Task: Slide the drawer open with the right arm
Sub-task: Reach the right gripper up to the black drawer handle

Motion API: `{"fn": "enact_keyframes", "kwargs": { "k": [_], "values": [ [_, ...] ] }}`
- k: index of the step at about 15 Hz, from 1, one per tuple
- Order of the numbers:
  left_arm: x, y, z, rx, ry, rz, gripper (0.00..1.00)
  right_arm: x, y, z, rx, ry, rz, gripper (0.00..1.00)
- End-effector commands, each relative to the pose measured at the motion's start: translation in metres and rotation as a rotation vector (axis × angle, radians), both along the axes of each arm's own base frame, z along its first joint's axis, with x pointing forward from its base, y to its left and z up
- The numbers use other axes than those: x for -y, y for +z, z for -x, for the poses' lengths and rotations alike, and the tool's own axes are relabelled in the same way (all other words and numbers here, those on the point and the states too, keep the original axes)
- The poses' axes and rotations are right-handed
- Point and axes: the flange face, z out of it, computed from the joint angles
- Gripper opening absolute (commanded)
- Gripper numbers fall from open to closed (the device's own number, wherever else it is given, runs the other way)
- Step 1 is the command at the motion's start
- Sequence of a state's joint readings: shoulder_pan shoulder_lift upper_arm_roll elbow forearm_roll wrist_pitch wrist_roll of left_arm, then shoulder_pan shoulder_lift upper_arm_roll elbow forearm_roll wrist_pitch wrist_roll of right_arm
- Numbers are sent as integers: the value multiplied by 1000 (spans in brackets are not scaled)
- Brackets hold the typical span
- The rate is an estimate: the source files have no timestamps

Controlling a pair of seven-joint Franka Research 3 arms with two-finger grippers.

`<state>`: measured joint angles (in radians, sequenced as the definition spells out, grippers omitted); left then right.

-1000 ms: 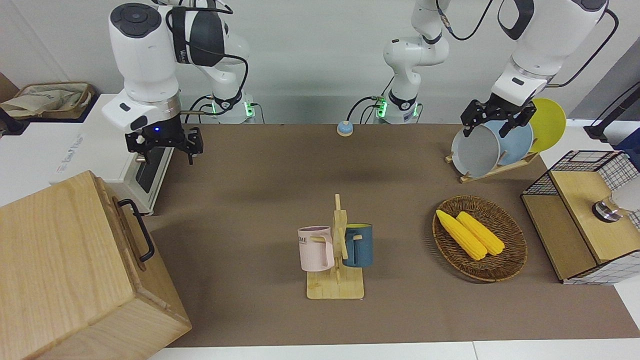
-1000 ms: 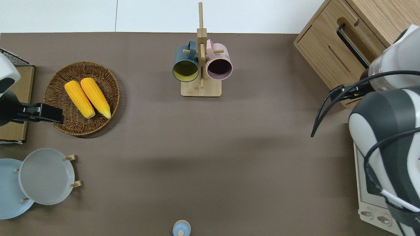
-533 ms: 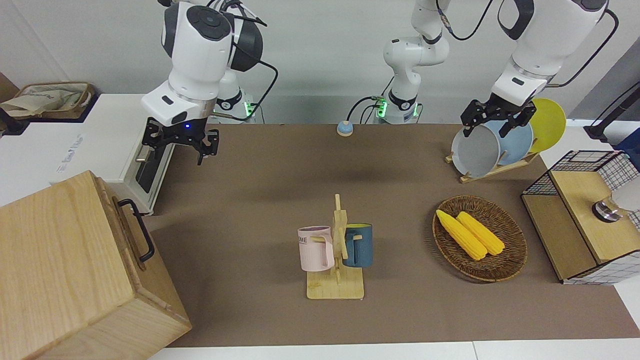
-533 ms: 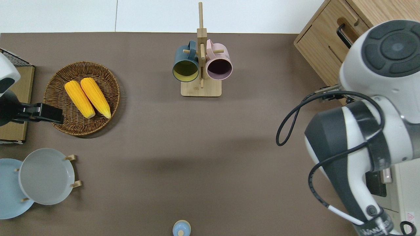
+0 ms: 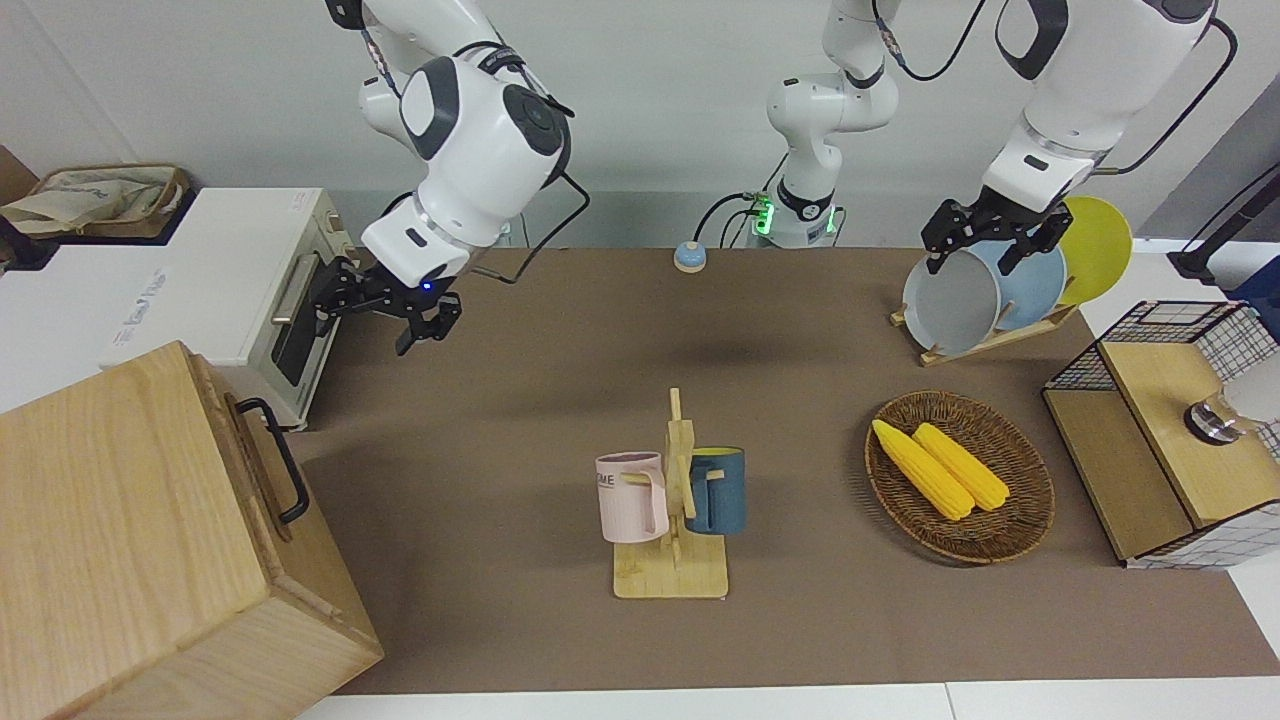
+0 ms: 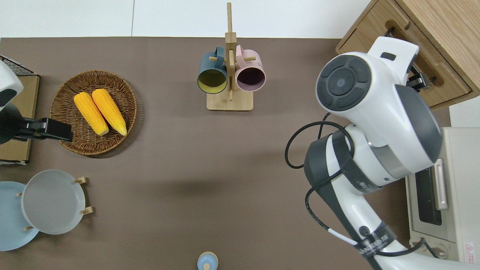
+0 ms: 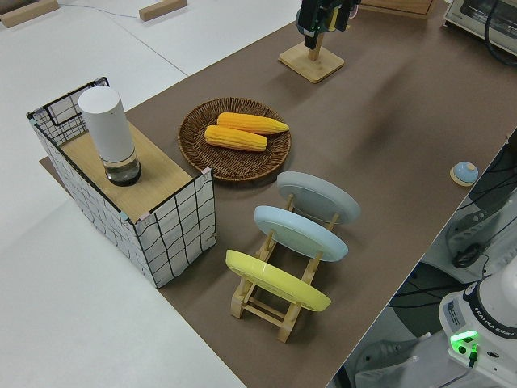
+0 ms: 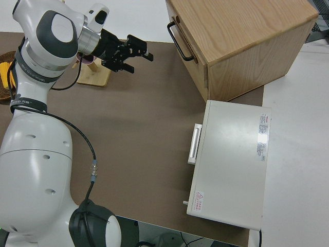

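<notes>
The drawer (image 5: 262, 490) is the top front of the big pale wooden cabinet (image 5: 120, 540) at the right arm's end of the table. It sits flush and closed, with its black loop handle (image 5: 278, 458) free. It also shows in the right side view (image 8: 186, 47) and, partly covered by the arm, in the overhead view (image 6: 435, 67). My right gripper (image 5: 372, 318) is open and empty, with its blue wrist light on. It is tilted sideways toward the drawer front, over the brown mat and short of the handle (image 8: 179, 37). The right side view shows the right gripper (image 8: 134, 55) apart from it. The left arm is parked.
A white toaster oven (image 5: 290, 310) stands beside the cabinet, nearer to the robots. A mug rack (image 5: 672, 520) with two mugs stands mid-table. A basket of corn (image 5: 960, 475), a plate rack (image 5: 990, 285) and a wire-mesh cabinet (image 5: 1170, 440) are toward the left arm's end.
My right arm has shifted only slightly sideways, and its gripper has tilted sideways toward the drawer front. The drawer and the left arm have not moved.
</notes>
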<state>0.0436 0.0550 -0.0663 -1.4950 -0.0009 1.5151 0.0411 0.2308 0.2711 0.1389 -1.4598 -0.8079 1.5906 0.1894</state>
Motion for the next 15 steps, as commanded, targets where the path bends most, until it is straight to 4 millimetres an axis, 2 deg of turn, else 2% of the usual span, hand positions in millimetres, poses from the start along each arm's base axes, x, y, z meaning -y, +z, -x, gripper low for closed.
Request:
{"fn": "enact_keyframes", "kwargs": {
  "k": [1,5,8,11,15],
  "values": [
    [2,5,3,-4,5,-18,993,-23,-24,0,47,43,148,985],
    [2,5,3,-4,5,-19,993,-36,-52,-7,84,121,310,985],
    [2,6,3,-3,5,-19,993,-36,-73,-14,103,213,402,983],
    [2,6,3,-3,5,-19,993,-25,-89,-24,146,298,488,983],
    [2,6,3,-3,5,-19,993,-10,-105,-38,176,343,510,983]
  ]
}}
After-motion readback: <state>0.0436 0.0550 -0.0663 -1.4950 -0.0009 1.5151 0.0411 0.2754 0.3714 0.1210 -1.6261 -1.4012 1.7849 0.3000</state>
